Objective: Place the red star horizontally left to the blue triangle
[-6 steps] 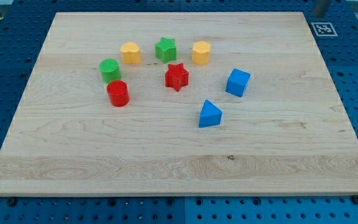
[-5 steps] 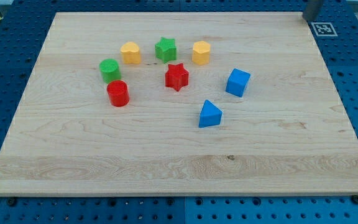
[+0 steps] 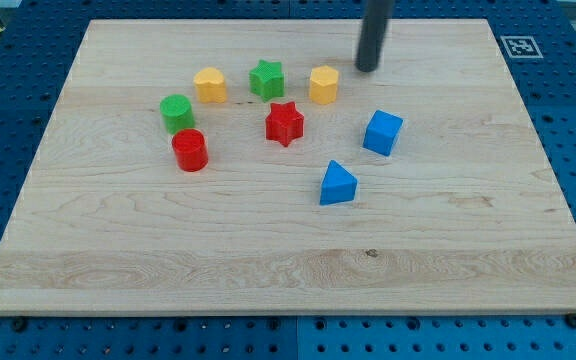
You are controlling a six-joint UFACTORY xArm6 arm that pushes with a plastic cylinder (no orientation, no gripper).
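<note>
The red star (image 3: 284,123) lies near the board's middle. The blue triangle (image 3: 337,184) lies below and to the right of it, nearer the view's bottom. My tip (image 3: 367,68) stands on the board near the view's top, just right of the yellow hexagon (image 3: 323,85) and above the blue cube (image 3: 382,133). It is up and to the right of the red star, clear of it.
A green star (image 3: 266,79) and a yellow block (image 3: 209,85) lie left of the yellow hexagon. A green block (image 3: 177,113) and a red cylinder (image 3: 189,150) lie further left. A black-and-white marker (image 3: 519,46) sits at the board's top right corner.
My rod has come in from the top right corner, leftward and down to beside the yellow hexagon. No block has moved.
</note>
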